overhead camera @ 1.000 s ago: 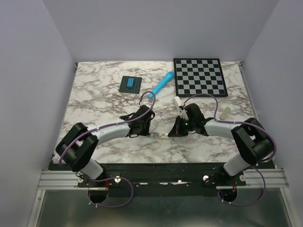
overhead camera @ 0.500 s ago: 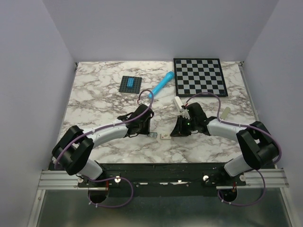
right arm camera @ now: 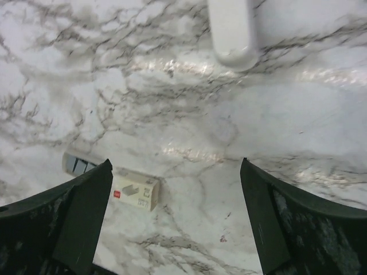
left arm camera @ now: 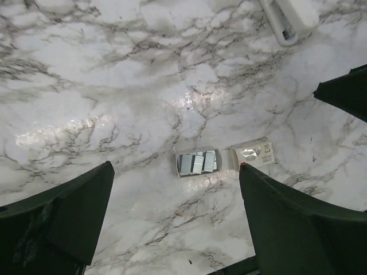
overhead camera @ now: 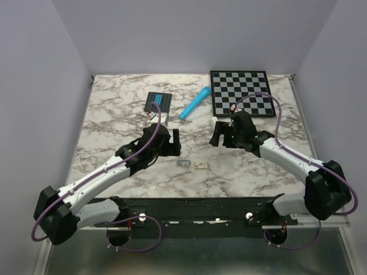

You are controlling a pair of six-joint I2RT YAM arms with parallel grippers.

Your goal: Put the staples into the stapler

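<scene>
On the left, the left gripper point(overhead camera: 171, 143) has just let go. A second ago it was pressed shut and low over the marble table point(overhead camera: 114, 123); now its jaws are spread wide and hold nothing, and the arm has lifted it almost straight up. Between the two arms, in the near part of the table, the staples point(left arm camera: 196, 163) lie in their small open tray as several silvery strips side by side. The little cardboard sleeve point(left arm camera: 255, 154) lies just beside it on the right; I cannot tell whether the two touch. One second ago this spot was crowded between both closed grippers, so I judge that the two arms pulled the tray out of the sleeve and then released it. On the right, the right gripper point(overhead camera: 221, 136) has done the same: it was shut, now its jaws stand fully apart and empty, and it has drawn back toward the far side. The stapler point(right arm camera: 232, 31) rests on the table farther away than the staples, just beside the right gripper, and it seems not to have moved. For the task this means the staples are now exposed and free to be picked up, but nothing is loaded yet. I cannot tell whether the stapler's rail is open, and taking one thin strip from the tray looks delicate.
</scene>
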